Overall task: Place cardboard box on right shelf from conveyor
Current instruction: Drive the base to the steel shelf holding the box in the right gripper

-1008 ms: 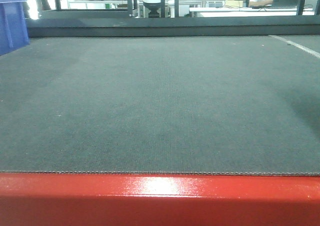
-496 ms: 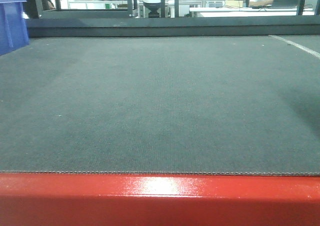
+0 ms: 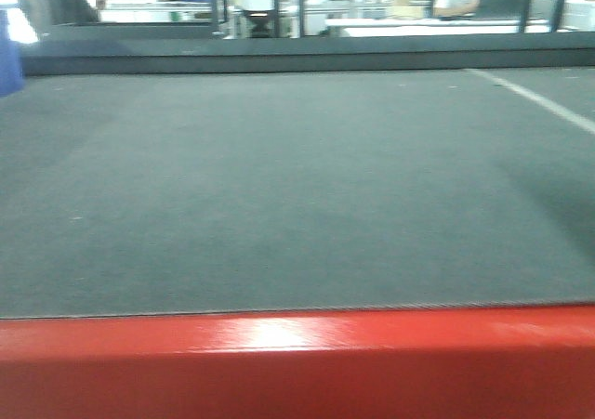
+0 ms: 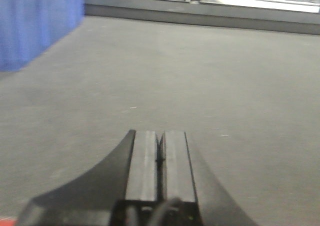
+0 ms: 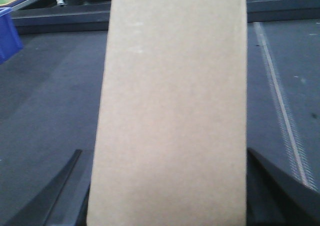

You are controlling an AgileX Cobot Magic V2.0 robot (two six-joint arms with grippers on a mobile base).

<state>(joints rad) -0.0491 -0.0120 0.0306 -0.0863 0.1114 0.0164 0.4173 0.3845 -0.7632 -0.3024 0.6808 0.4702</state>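
The box [image 5: 172, 100] is off the conveyor [image 3: 297, 205] and in the right arm's hold. It fills the middle of the right wrist view, with the dark right fingers [image 5: 55, 196] flanking its long sides and closed against them, so the grip looks sound. The step in hand, as I judge it, is the carry to the shelf, which no view shows. To do it well, the arm should hold the clamp pressure steady, since the smooth faces could slip. It should raise the box well clear of the conveyor before swinging right, and hold the long axis level so the far end does not dip or catch the shelf rail. The box blocks most of the wrist view, so the approach should be slow. The right arm reaches out over the conveyor, the box pointing ahead toward the conveyor's far edge, beside the white line [image 5: 277, 105]. The left fingers [image 4: 145, 161] are pressed together with nothing between them, low over the conveyor and aimed across it, with the blue bin [image 4: 35, 25] ahead at the conveyor's left side. That arm should stay parked. Neither arm appears in the front view, where only the conveyor and its red frame [image 3: 297, 354] show.
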